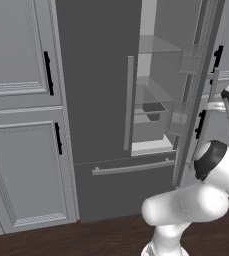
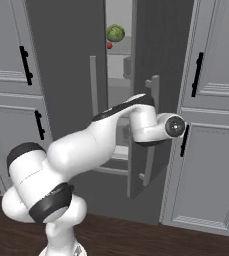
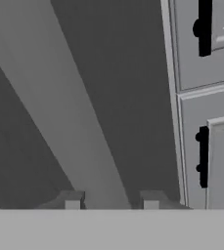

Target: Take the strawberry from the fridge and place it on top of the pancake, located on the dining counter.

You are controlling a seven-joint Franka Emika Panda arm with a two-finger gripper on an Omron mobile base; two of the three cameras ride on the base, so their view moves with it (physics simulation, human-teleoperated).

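- opening the fridge looks like the step in hand: the right door is standing partly swung out, and a gap is showing the pale interior with its glass shelves.
- the hand is clenching around the right door's long bar handle; in the hand view the pale bar is running down between the two grey fingertips.
- the strawberry is sitting on an upper shelf inside the fridge, just beside and below the green leafy ball, well above the arm's elbow.
- neither the pancake nor the tabletop it sits on can be placed from these frames.
- judging the next move: the door is probably needing a wider swing before the arm can fit through, then the hand should be letting go of the bar and rising toward that upper shelf.
- risk, as a guess: the fruit is tiny and close to the leafy ball, so the approach will be needing care.
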